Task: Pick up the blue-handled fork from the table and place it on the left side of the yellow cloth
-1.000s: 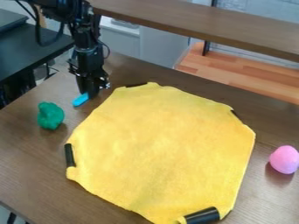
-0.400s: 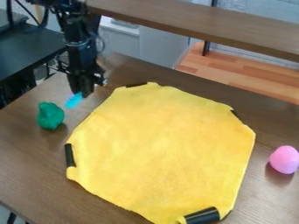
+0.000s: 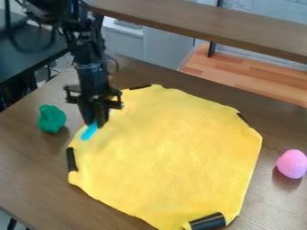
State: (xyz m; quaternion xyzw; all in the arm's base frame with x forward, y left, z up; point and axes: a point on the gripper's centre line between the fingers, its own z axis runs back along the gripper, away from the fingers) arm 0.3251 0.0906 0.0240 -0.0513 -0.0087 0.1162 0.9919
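Over the left edge of a yellow cloth point(image 3: 168, 152), the gripper point(image 3: 94, 124) hangs down from the upper left, shut on a small bright blue object point(image 3: 89, 132). The blue piece sticks out below the fingertips; whether it touches the cloth I cannot tell. To the left of the gripper, a green lumpy object point(image 3: 52, 119) rests on the brown table point(image 3: 30, 161). A pink egg-shaped object point(image 3: 292, 164) sits on the table beyond the cloth's right edge.
Black strips lie at several of the cloth's edges, one at the left point(image 3: 71, 159) and a thicker one at the bottom point(image 3: 207, 222). A raised brown shelf point(image 3: 203, 24) crosses the top, with a lighter wooden surface point(image 3: 240, 76) behind the table.
The gripper has come up slightly and toward the camera with the blue object, from the bare table near the cloth's upper left to over its left edge. The green and pink objects have stayed put.
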